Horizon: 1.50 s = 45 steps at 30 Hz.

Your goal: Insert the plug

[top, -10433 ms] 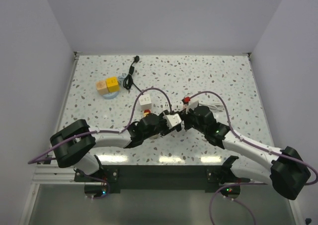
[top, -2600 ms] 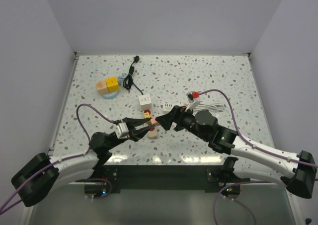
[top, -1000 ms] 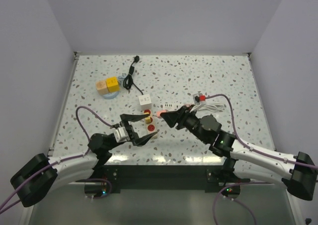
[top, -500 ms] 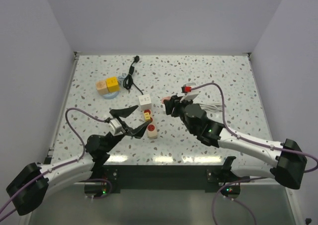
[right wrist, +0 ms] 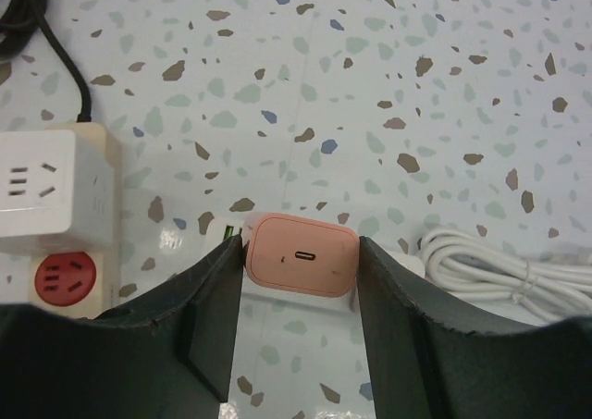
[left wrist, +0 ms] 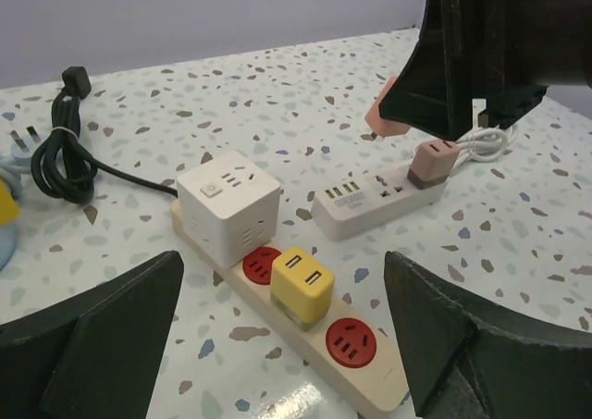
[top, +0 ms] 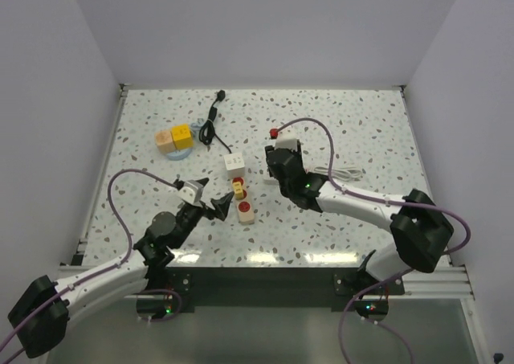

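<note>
My right gripper (right wrist: pixel 299 264) is shut on a pink plug (right wrist: pixel 298 252), whose flat face with a small slot points at the camera. It hangs just above a white power strip (left wrist: pixel 370 200); in the left wrist view the held pink plug (left wrist: pixel 392 110) is clear of the strip. A beige strip (left wrist: pixel 305 338) with red sockets carries a white cube (left wrist: pixel 227 202) and a yellow plug (left wrist: pixel 302 285). My left gripper (left wrist: pixel 282 280) is open and empty, on the near side of the beige strip. From above, the left gripper (top: pixel 210 201) sits left of the beige strip (top: pixel 241 202), and the right gripper (top: pixel 277 165) is to its right.
A duller pink block (left wrist: pixel 432 159) sits on the white strip's far end beside a coiled white cable (right wrist: pixel 499 273). A bundled black cord (top: pixel 210 123) lies at the back left. A yellow block and a beige block rest on a pale disc.
My left gripper has opened wide and drawn back toward the near left, leaving the yellow plug in the beige strip. The right gripper carried the pink plug farther back, over the white strip.
</note>
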Tool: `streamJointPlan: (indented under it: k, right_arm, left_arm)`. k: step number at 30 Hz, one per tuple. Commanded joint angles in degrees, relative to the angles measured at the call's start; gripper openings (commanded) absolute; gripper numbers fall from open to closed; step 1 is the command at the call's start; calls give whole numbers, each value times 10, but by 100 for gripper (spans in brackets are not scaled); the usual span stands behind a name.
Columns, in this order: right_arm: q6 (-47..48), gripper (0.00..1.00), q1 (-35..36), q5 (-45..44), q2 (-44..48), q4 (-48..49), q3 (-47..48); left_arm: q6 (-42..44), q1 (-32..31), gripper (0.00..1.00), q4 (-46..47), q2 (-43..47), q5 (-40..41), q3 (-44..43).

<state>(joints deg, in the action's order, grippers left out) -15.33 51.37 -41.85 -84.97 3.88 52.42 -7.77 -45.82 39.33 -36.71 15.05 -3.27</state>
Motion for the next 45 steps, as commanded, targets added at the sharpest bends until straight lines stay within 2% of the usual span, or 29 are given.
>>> streamJointPlan:
  k: [1,7,19,45]
  right_arm:
    - [15,0,-14,-24,-25,-33,48]
    - [15,0,-42,19,-49,-77,72]
    - [12,0,-45,70,-90,-159,112]
    - [-6,0,-44,42,-118,-189,107]
  left_arm:
    - [-8,0,95,-16,-12,18,-30]
    - [-7,1,95,-14,-36,10,-36]
    - [-7,5,96,-8,-57,2,-40]
    - [-1,6,96,-2,-57,-6,-40]
